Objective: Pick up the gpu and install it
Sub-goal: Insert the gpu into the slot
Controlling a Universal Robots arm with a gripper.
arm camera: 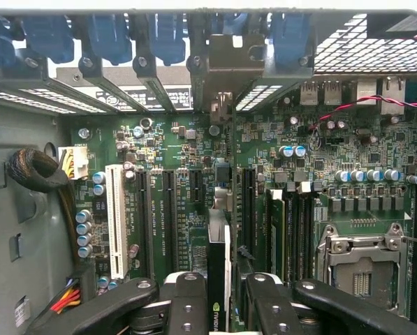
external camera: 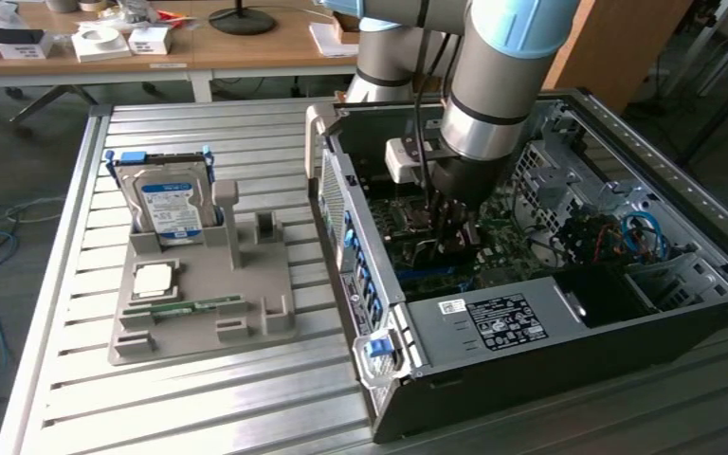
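Reaching down into the open computer case (external camera: 554, 313) on the bench (external camera: 73, 379), the arm (external camera: 497, 85) has its pincer (arm camera: 225, 296) low over the green board (arm camera: 173, 188). The pincer is clamped on the gpu (arm camera: 218, 279), held on its edge between the two fingers (arm camera: 187, 300). The card is picked up and inside the case, lined up over the long slots (arm camera: 167, 209), but it does not look pushed in yet. The hard drive (external camera: 168, 209) sits in the gray holder (external camera: 200, 303).

The grey-and-blue jointed arm (external camera: 497, 85) reaches straight down, its black two-fingered gripper (arm camera: 225, 307) clamped edge-on around a thin dark card (arm camera: 218, 279).
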